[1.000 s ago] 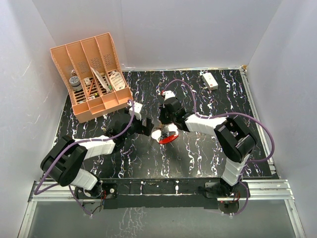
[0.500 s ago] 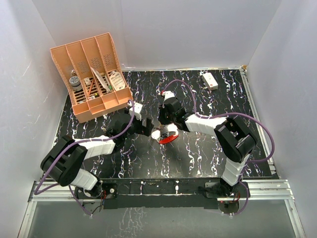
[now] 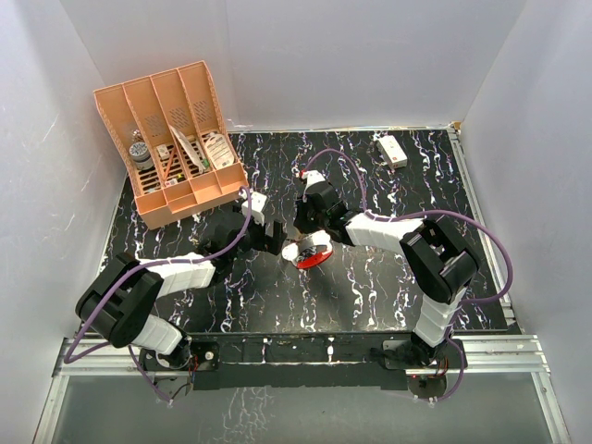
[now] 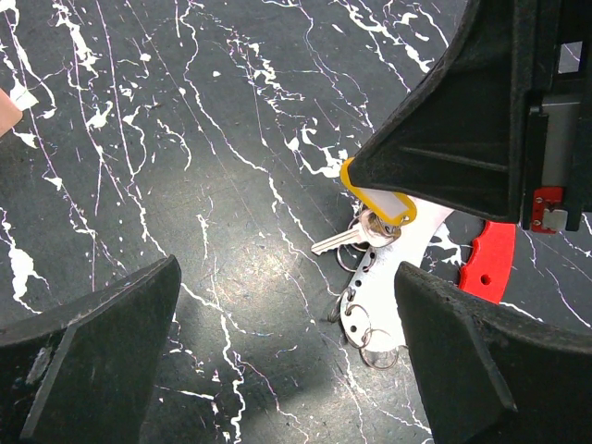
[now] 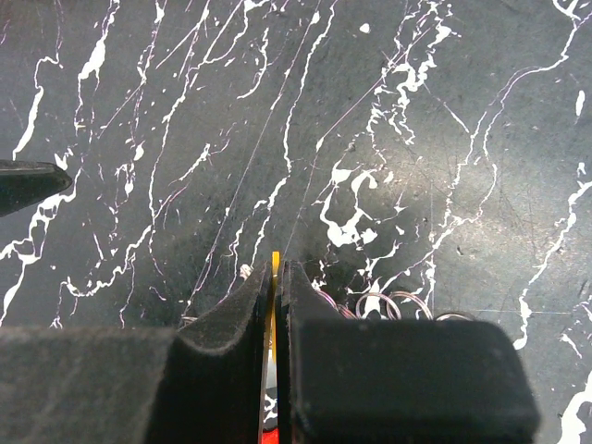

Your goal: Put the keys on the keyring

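Mid table (image 3: 370,287), well off edges | right hand (image 5: 276,273) pinches yellow tag (image 4: 377,202) | left hand (image 4: 287,277) agape beside keys (image 4: 335,242)

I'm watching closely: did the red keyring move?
Yes, slightly: the thin red curved keyring has crept a bit nearer the orange plastic file rack.

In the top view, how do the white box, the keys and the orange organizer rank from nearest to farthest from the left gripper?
1. The keys, just to the right of the left gripper.
2. The orange organizer, behind it to the left.
3. The white box, at the far right back.
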{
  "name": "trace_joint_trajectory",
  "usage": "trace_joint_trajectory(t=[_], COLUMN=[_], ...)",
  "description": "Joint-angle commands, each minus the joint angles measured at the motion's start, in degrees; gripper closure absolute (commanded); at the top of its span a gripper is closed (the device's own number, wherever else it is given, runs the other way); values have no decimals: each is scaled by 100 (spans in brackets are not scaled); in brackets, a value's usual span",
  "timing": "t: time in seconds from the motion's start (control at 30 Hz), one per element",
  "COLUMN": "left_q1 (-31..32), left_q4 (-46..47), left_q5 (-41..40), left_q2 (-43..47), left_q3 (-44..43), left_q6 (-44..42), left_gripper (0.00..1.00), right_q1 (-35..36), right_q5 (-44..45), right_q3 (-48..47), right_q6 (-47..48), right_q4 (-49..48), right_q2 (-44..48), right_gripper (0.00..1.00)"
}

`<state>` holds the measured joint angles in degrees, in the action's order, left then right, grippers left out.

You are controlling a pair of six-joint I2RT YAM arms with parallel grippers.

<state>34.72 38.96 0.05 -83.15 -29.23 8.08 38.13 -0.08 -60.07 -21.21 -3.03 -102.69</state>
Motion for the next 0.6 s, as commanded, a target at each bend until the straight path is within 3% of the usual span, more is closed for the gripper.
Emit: trace_joint_trajectory(t=[0.0, 0.57], left_q1=[26, 26], left_q4=[108, 93], left_q5=[9, -15], left_q2=[83, 182], left_q3=[44, 136], left_q6=[-52, -52], left_gripper=[1, 1], right_q1=[28, 71], right_q5=[-142, -354], right_q3=[76, 75], right_q6=[-95, -68], right_q4=[-163, -172], right_q2=[232, 223], right_gripper=[100, 95])
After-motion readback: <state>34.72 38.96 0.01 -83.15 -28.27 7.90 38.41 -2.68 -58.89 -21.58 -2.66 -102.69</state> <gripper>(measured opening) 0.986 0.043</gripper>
